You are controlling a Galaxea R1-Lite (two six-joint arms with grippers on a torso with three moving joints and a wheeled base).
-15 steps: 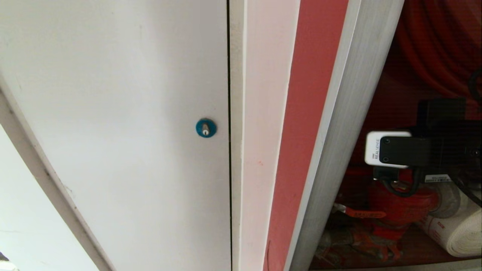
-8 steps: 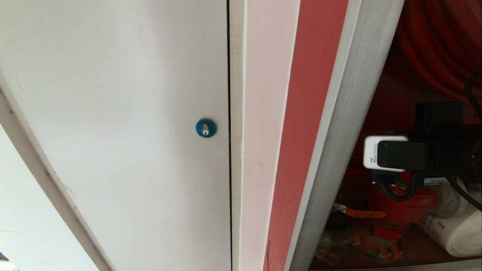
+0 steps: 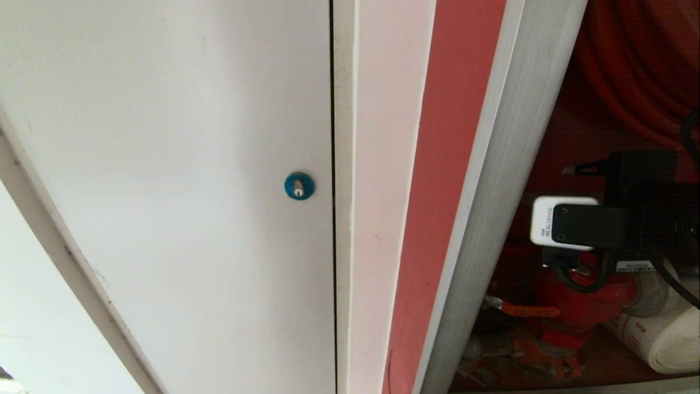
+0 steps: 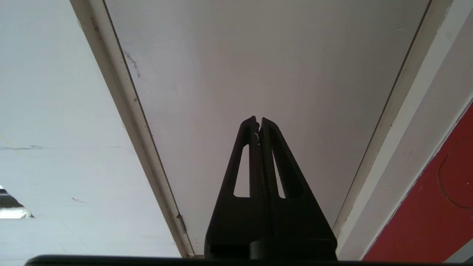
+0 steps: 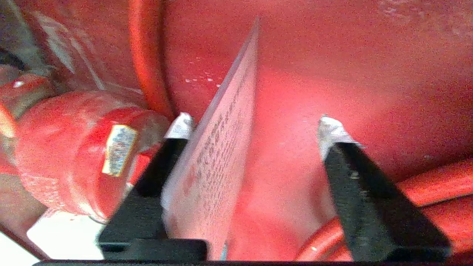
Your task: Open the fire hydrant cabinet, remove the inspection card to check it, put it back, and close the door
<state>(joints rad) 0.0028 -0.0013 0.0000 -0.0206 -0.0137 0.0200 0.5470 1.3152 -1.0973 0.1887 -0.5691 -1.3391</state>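
With the fire hydrant cabinet (image 3: 552, 339) open, right gripper (image 5: 255, 129) sits inside, jaws spread, inspection card (image 5: 218, 147) loose against one finger; door closing remains.

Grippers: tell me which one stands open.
The right gripper, inside the fire hydrant cabinet: its fingers are spread, with the inspection card between them. The left gripper is shut, before the white door.

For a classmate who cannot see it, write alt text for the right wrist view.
The right gripper has its jaws apart inside the red fire hydrant cabinet, with the inspection card standing edge-on between them, close against one jaw and clear of the other. A red valve with a small label sits beside it, and red hose runs behind.
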